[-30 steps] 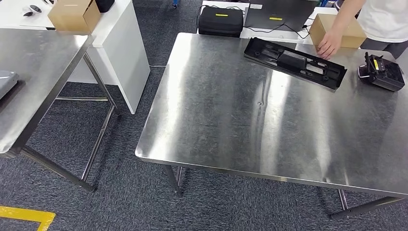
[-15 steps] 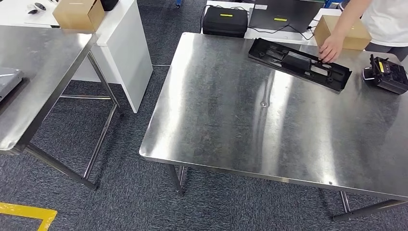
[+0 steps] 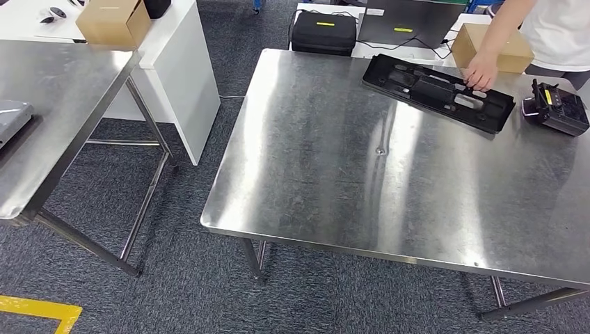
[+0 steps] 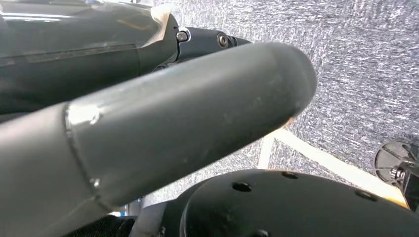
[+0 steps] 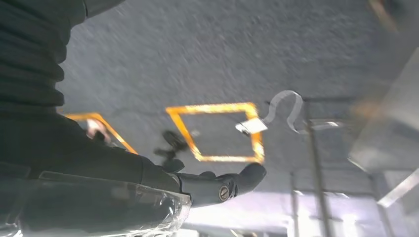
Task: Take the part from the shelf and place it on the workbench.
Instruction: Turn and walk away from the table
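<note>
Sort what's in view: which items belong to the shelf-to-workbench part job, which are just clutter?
Job:
long black part, lying on the workbench, a person's hand on it
steel workbench

Lying about:
black device at the workbench's far right
cardboard box behind the part
black case
cardboard box on the white table
second steel table, left

Left hand (image 4: pixel 163 123): thick grey rounded thumb, dark fingers, silver screws; right hand (image 5: pixel 99 182): grey ribbed cover

Black part (image 3: pixel 441 92) on a streaked silver workbench (image 3: pixel 362 174), brown box (image 3: pixel 490 47) behind it, grey speckled carpet (image 3: pixel 181 278) with yellow tape (image 3: pixel 42 309).
</note>
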You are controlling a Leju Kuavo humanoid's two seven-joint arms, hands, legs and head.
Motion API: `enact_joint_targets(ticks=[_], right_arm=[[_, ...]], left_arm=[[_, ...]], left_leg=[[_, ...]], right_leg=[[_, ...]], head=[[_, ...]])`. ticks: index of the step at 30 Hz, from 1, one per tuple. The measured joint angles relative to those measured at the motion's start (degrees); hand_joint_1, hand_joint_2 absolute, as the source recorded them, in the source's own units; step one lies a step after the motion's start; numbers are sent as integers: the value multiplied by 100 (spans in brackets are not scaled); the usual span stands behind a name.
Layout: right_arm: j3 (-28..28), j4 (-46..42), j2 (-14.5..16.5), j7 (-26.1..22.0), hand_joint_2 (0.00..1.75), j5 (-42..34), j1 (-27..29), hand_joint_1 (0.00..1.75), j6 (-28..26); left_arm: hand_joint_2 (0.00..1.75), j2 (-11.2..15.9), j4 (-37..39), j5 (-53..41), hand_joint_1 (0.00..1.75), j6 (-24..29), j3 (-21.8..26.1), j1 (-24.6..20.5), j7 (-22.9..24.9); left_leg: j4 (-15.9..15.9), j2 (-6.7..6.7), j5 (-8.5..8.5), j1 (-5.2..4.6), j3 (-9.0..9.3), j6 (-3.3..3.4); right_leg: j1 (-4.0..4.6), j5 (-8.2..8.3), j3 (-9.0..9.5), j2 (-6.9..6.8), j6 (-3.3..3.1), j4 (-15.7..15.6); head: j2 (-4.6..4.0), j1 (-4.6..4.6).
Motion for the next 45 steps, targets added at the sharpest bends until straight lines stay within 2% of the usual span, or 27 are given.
enact_joint_targets(ticks=[4,7,13,19,24,30,37,41,45], right_arm=[[-772,-577,795,129,175,565,38,0,180],[-1096,-828,1189,373,175,653,86,0,181],[-1328,-1079,1916,1157,175,543,170,0,71],[-1330,-702,2479,1431,175,494,113,0,-508],[-1330,32,2618,1446,175,569,-34,0,-937],[-1328,1030,2527,1300,175,624,-178,0,-1323],[-1306,2667,2330,723,175,453,-391,0,-1936],[-1177,3570,2271,175,175,542,-533,0,-2358],[-983,4207,2321,-509,175,550,-747,0,-2522]], left_arm=[[0,8,4,99,0,-77,-148,9,-60],[0,10,5,115,0,-121,-239,12,-63],[0,24,5,270,0,-233,-441,25,-90],[0,34,52,431,0,-71,-684,23,-96],[0,40,58,582,0,-23,-876,26,-92],[0,42,66,889,0,118,-1113,38,-111],[0,50,65,1234,0,361,-1470,58,-88],[0,66,65,1511,0,733,-1800,69,233],[0,74,65,1707,0,1286,-2162,68,557]], left_leg=[[0,3,-1,1,0,-1],[-1,11,-3,2,-1,-4],[-2,32,-16,4,12,-22],[-2,50,-17,4,19,-23],[-2,57,-17,3,23,-23],[-2,60,-17,3,23,-23],[-2,62,-17,2,24,-24],[-2,63,-14,3,26,-24],[-2,64,-13,4,33,-24]], right_leg=[[0,0,2,3,-2,1],[0,0,16,14,-2,2],[1,-13,6,37,-20,2],[1,-12,10,51,-23,2],[0,-12,15,55,-23,2],[1,-12,17,58,-23,2],[1,-11,33,59,-23,3],[1,-7,69,59,-23,5],[1,-7,63,60,-24,6]], head=[[0,-2],[0,-2],[0,0],[0,0],[0,-1],[0,-1],[0,-1],[0,-1],[0,-1]])
